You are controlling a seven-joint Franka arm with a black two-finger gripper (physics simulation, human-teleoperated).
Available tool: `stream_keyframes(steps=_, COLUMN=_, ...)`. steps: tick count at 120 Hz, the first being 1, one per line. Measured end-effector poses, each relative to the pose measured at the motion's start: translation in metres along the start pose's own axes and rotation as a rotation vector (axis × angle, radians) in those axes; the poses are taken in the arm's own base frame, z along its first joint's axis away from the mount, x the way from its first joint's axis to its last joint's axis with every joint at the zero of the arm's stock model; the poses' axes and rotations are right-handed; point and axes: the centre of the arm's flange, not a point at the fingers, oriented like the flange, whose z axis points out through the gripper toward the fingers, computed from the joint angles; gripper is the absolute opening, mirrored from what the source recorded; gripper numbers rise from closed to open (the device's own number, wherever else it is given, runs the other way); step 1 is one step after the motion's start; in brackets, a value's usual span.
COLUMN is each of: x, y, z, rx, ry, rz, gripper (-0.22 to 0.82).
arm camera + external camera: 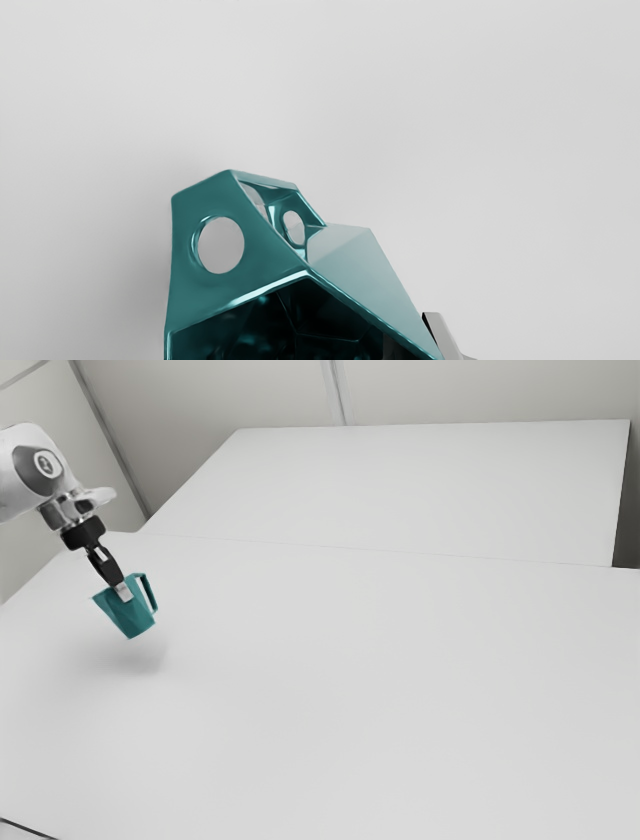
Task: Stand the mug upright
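Your mug (128, 615) hangs just off the table (350, 680), its shadow (138, 660) on the surface below. It isn't upright: the mouth leans up and toward the arm, the base points down and away, and the handle (151, 595) sits on the side away from the arm.

The gripper (122, 591) has its fingers closed on the wall near the mouth. In the wrist view you can see one finger (442, 332) against the outside; a dark shape within the mouth may be the other, though I can't say for sure.

Expect a stiff, fairly light thing, with glossy, faceted sides that could slip or swivel in a pinch. The wall by the rim (307, 273) is a fair hold — the handle, with its holes and slanting faces, would likely be a worse one. Turn the base level, then lower it gently; set down on an edge, it could tip.
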Motion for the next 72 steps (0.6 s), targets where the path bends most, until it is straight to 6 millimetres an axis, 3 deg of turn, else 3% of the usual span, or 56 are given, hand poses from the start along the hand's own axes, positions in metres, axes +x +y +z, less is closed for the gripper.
stream_keyframes(steps=19, x=0.025, y=0.042, z=-0.005, rx=0.097, ry=-0.046, rz=-0.015, gripper=-0.18)
stream_keyframes(steps=42, x=0.042, y=0.089, z=-0.001, rx=0.189, ry=-0.061, rz=-0.02, gripper=-0.18)
stream_keyframes(steps=72, x=0.046, y=0.124, z=0.016, rx=0.275, ry=-0.059, rz=-0.058, gripper=-0.18)
